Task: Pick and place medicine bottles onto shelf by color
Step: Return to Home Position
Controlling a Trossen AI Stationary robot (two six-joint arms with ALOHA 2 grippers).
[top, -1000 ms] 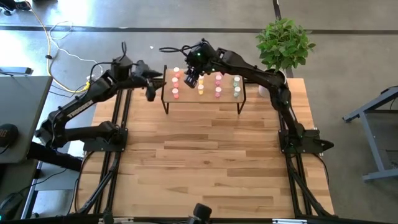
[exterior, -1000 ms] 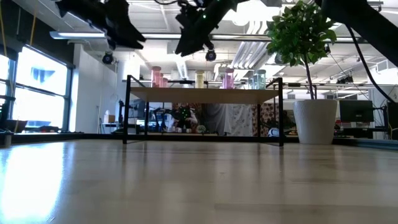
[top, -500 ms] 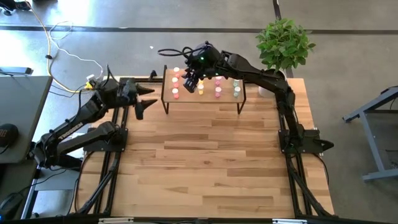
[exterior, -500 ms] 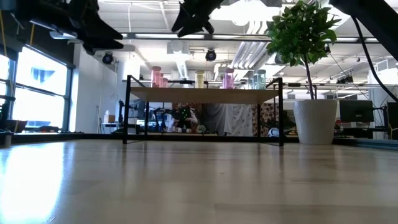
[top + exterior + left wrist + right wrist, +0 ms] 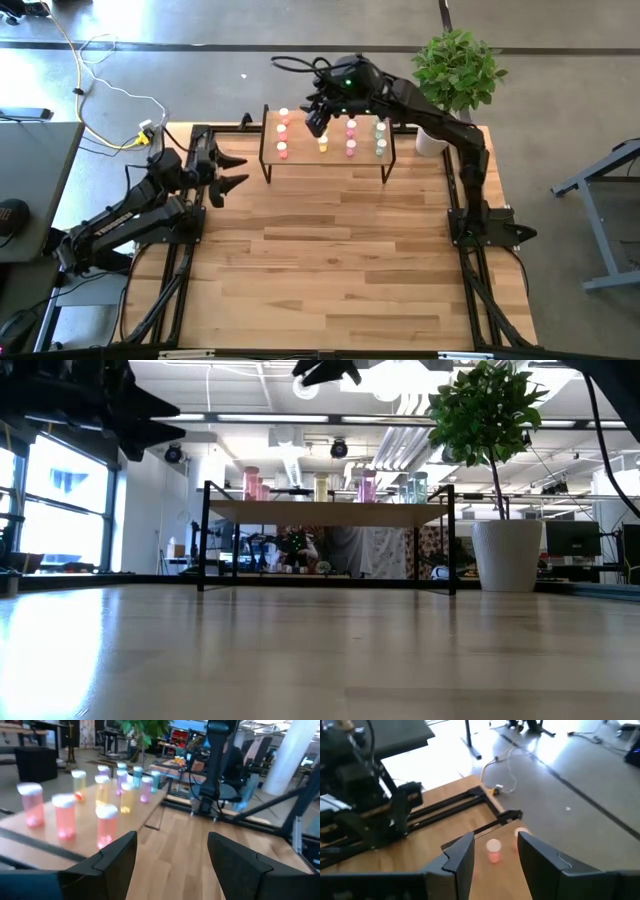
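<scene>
We find the medicine bottles point(image 5: 351, 140) standing in colour rows on the shelf point(image 5: 303, 150), none left on the counter point(image 5: 330, 260), with left claw point(image 5: 232, 170) and right claw point(image 5: 316, 122) both released and empty: sorting appears complete.

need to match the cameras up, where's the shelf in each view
high: shelf at the table's far edge, under the right gripper
low: centre, seen edge-on
left wrist: just ahead of the left gripper, bottles on top
right wrist: in the gap between that gripper's fingers
shared landmark: red bottles at the shelf's left end
</scene>
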